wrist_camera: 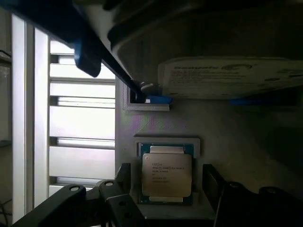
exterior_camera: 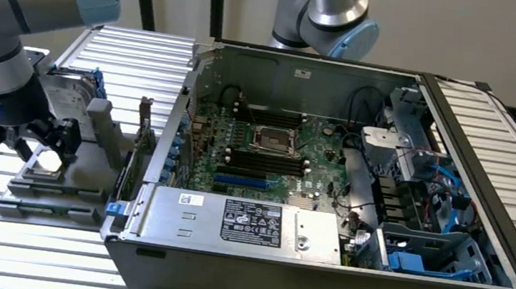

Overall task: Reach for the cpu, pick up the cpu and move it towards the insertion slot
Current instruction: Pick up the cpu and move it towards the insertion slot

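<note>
The cpu (wrist_camera: pixel 166 172), a small square chip with a silver top and pale rim, lies flat in a recess of a grey holder (exterior_camera: pixel 54 189) at the exterior view's left. My gripper (exterior_camera: pixel 45 145) is low over it and open. Its dark fingers (wrist_camera: pixel 124 177) stand on either side of the chip, with a small gap on each side, not touching it. In the exterior view the cpu (exterior_camera: pixel 46 162) peeks out between the fingers. The insertion slot (exterior_camera: pixel 275 140), a silver-framed square socket, sits on the green motherboard (exterior_camera: pixel 318 167) inside the open computer case.
A silver hard drive with blue rails (wrist_camera: pixel 232 75) stands upright in the same holder, just behind the cpu. The case wall (exterior_camera: pixel 167 142) rises between holder and motherboard. A second arm (exterior_camera: pixel 329 15) hangs behind the case. Black memory slots (exterior_camera: pixel 261 163) and a power supply (exterior_camera: pixel 240 222) lie near the socket.
</note>
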Available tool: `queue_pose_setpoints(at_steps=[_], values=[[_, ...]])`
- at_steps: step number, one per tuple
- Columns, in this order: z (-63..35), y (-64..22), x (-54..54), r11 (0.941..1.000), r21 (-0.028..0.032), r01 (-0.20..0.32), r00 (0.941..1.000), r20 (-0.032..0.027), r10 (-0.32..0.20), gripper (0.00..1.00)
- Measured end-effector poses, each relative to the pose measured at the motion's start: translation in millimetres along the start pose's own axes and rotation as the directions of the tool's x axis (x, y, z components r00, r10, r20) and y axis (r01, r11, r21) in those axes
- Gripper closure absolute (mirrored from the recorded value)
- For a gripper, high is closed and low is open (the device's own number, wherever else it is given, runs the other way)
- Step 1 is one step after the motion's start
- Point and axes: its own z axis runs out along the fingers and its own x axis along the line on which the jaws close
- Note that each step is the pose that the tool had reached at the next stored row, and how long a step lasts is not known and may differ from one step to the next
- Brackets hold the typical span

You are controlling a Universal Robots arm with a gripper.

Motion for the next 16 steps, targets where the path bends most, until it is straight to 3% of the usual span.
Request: queue_pose_setpoints(at_steps=[8,16], values=[[1.7,5.1,-0.2,0.9997,0.0242,-0.001,1.0,-0.0021,0.001,0.29],[3.0,6.8,-0.3,0.9995,0.0301,-0.001,1.0,-0.0026,0.001,0.29]])
